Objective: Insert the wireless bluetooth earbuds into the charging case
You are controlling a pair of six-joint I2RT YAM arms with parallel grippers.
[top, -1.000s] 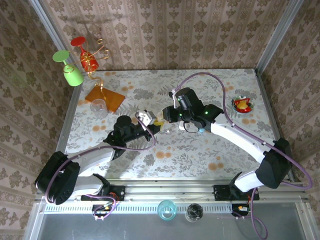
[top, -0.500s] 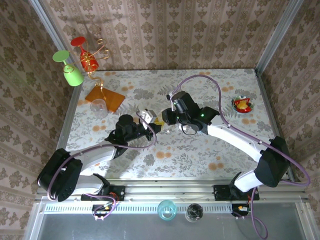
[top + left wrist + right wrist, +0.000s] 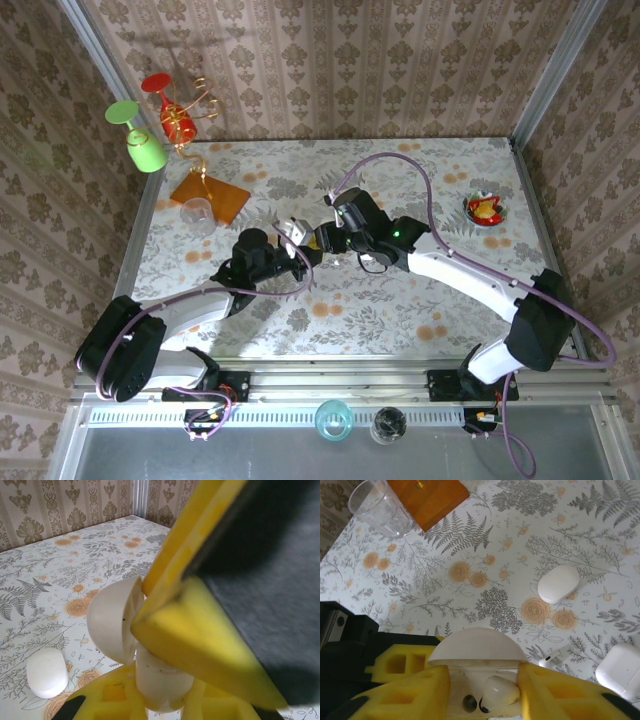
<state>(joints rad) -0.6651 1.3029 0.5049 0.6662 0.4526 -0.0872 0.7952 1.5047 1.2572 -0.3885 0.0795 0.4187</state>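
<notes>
R gripper (image 3: 482, 692) nearer case (image 3: 477, 650) than before, jaws wider

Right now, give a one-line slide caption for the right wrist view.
The right gripper straddles an open charging case, one earbud resting inside, a loose earbud on the table.

Far left: green goblet (image 3: 145, 152), red goblet (image 3: 175, 122), orange tile (image 3: 215, 197), clear cup (image 3: 198, 213) just beside it. Far right: small bowl (image 3: 470, 205). Near edge: teal cup (image 3: 333, 420), jar (image 3: 387, 425).
</notes>
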